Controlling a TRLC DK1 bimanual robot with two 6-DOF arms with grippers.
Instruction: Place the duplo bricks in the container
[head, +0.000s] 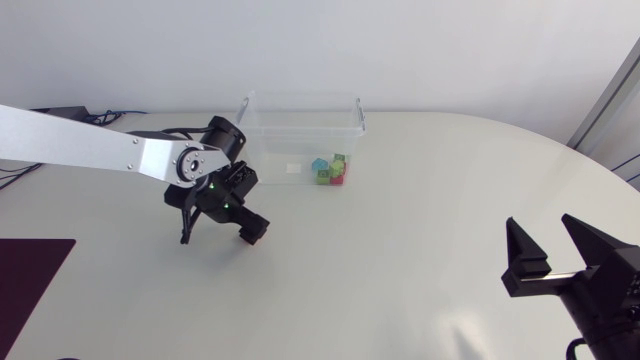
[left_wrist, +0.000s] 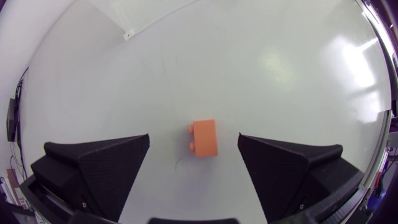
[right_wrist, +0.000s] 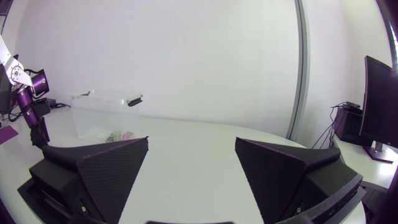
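The left pincer (head: 220, 236) is spread over an orange duplo brick (left_wrist: 204, 138), which lies untouched on the tabletop (head: 420, 200), near-left of the clear container (head: 300, 98) holding coloured bricks (head: 331, 170). The right pincer (head: 543, 228) is spread at the near right.

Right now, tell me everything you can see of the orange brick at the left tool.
The orange brick is a small, blocky piece of smooth plastic, evenly orange. It appears to lie on its side: two round studs stick out of one side face, toward one finger rather than upward. It rests on the white table between the open fingers of the left tool, with a clear gap to each, so only the table touches it.
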